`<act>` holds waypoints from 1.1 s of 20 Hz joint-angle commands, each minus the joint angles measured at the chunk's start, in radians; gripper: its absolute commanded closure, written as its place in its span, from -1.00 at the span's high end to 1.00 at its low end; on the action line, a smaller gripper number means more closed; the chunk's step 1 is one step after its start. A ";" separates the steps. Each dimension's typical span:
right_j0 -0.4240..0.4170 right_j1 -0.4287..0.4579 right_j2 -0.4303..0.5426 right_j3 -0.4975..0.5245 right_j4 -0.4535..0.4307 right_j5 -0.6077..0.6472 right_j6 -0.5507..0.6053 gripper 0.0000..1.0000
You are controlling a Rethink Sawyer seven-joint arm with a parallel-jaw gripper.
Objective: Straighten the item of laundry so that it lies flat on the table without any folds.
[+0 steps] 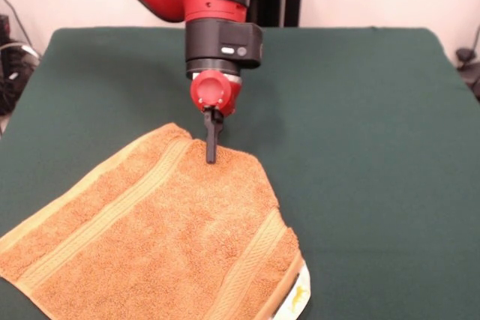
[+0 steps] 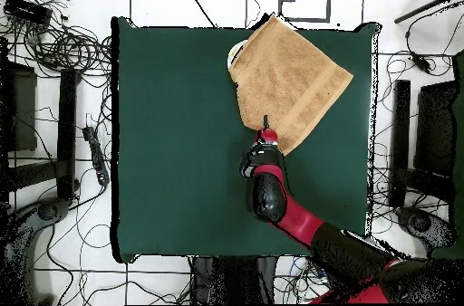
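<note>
The orange-tan towel (image 1: 165, 237) lies spread at the near left of the green table (image 1: 360, 148), turned like a diamond, with stripe bands near two ends. Its near right corner is turned over and shows a white underside with a tag (image 1: 300, 295). My gripper (image 1: 211, 157) points slantwise down at the towel's far edge. Its black fingers stand together as one narrow bar, and the tips are sunk into the cloth there. In the overhead view the towel (image 2: 290, 76) lies at the table's top right, partly over the top edge, with the gripper (image 2: 265, 125) at its lower corner.
The picture's bottom edge cuts across the towel's near side in the front view. Cables and stands (image 2: 54, 49) surround the table on the floor. The red arm (image 2: 299, 221) reaches in from the bottom right in the overhead view.
</note>
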 commanded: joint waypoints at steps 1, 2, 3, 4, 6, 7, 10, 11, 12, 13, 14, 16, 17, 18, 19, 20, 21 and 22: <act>0.218 0.376 0.305 -0.493 0.191 0.518 0.168 1.00; 0.219 0.377 0.307 -0.493 0.191 0.514 0.172 1.00; 0.221 0.376 0.306 -0.492 0.193 0.512 0.173 1.00; 0.222 0.375 0.307 -0.492 0.195 0.509 0.175 1.00; 0.227 0.373 0.306 -0.490 0.200 0.503 0.178 1.00; 0.229 0.372 0.306 -0.490 0.201 0.501 0.180 1.00; 0.232 0.372 0.308 -0.489 0.204 0.494 0.187 1.00; 0.232 0.373 0.310 -0.489 0.204 0.492 0.189 1.00; 0.233 0.373 0.310 -0.488 0.205 0.488 0.192 1.00; 0.234 0.373 0.310 -0.487 0.206 0.485 0.195 1.00; 0.236 0.372 0.311 -0.487 0.208 0.481 0.198 1.00; 0.238 0.372 0.312 -0.486 0.210 0.475 0.203 1.00; 0.239 0.373 0.313 -0.486 0.210 0.472 0.205 1.00; 0.240 0.374 0.314 -0.486 0.211 0.469 0.209 1.00; 0.242 0.373 0.314 -0.486 0.213 0.464 0.212 1.00; 0.244 0.373 0.315 -0.485 0.214 0.459 0.216 1.00; 0.246 0.373 0.317 -0.484 0.216 0.453 0.221 1.00; 0.249 0.373 0.318 -0.483 0.220 0.446 0.226 1.00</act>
